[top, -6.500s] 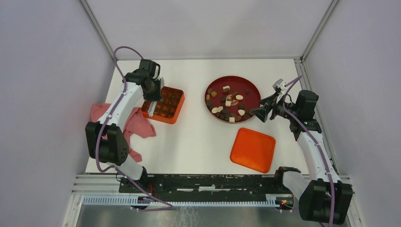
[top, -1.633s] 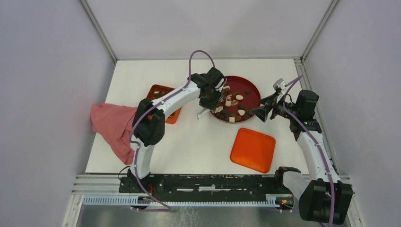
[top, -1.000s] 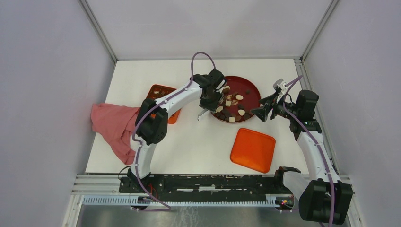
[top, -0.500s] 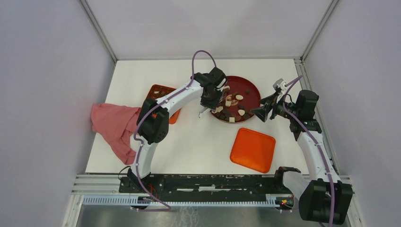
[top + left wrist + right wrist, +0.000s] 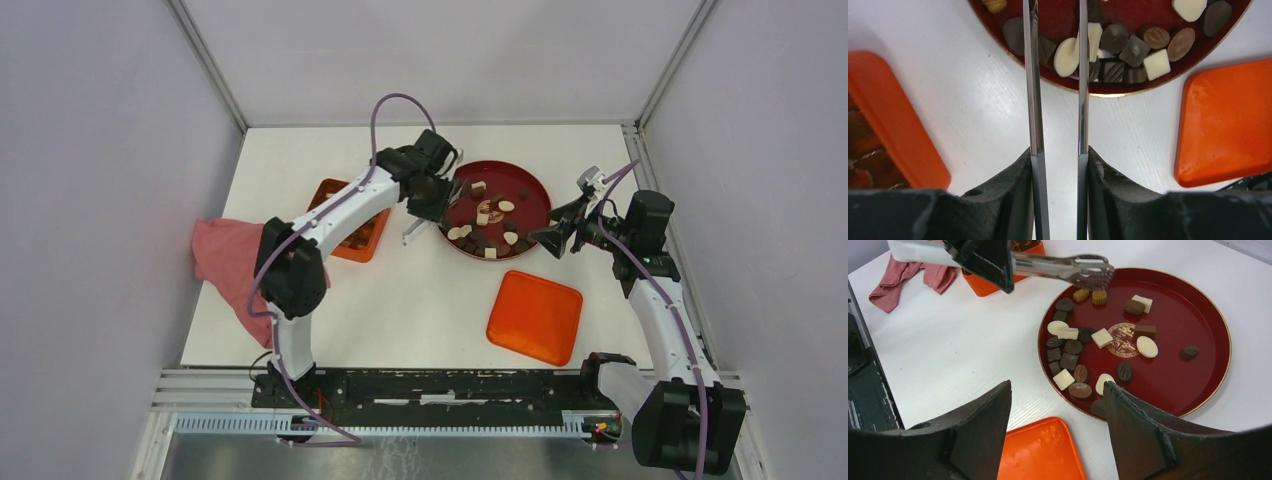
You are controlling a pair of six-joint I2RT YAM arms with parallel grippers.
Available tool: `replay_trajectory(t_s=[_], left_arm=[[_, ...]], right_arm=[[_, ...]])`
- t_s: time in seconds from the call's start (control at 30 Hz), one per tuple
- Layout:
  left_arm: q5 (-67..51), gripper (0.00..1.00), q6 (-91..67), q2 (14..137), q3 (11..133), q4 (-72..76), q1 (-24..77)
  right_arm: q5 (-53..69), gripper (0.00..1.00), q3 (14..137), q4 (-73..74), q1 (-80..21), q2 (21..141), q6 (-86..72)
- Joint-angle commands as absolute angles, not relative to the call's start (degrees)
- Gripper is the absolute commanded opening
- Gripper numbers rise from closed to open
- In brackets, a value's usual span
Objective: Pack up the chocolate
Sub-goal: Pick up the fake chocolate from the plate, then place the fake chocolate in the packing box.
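**Two arms at the plate, L one stretched across**

L arm arcs from its base fwd and rightward over the orange box (image 5: 338, 243), wrist at the red plate's (image 5: 1209, 315) left rim. The left gripper (image 5: 1010, 281) carries long metal blades, parallel w/ a narrow gap. Can't tell if a pc is pinched.

R arm stands upright, forearm leaning in. The right gripper (image 5: 560, 226) is spread wide, empty, just beside the plate's right rim.

Most chocolate (image 5: 1073, 360) lies on the plate, some in the box. Gold crest (image 5: 1124, 340) at plate centre: lettering too small to read.
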State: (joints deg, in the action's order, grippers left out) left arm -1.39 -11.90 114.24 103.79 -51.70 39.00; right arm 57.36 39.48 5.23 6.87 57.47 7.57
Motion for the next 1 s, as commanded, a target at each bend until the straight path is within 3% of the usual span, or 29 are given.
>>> replay_trajectory(t_s=[0.0, 0.4, 0.97], left_arm=[[-4.23, 0.02, -11.33, 104.25, 97.52, -48.35, 34.97], [-1.33, 0.02, -7.47, 88.75, 81.89, -49.39, 18.89], [7.84, 0.02, -5.87, 91.62, 82.01, -50.43, 16.89]], right_arm=[[58.87, 0.73, 39.20, 3.52, 7.03, 56.91, 7.82], [58.94, 0.73, 38.85, 3.00, 7.03, 57.12, 7.47], [58.97, 0.73, 38.74, 2.90, 7.03, 57.07, 7.62]])
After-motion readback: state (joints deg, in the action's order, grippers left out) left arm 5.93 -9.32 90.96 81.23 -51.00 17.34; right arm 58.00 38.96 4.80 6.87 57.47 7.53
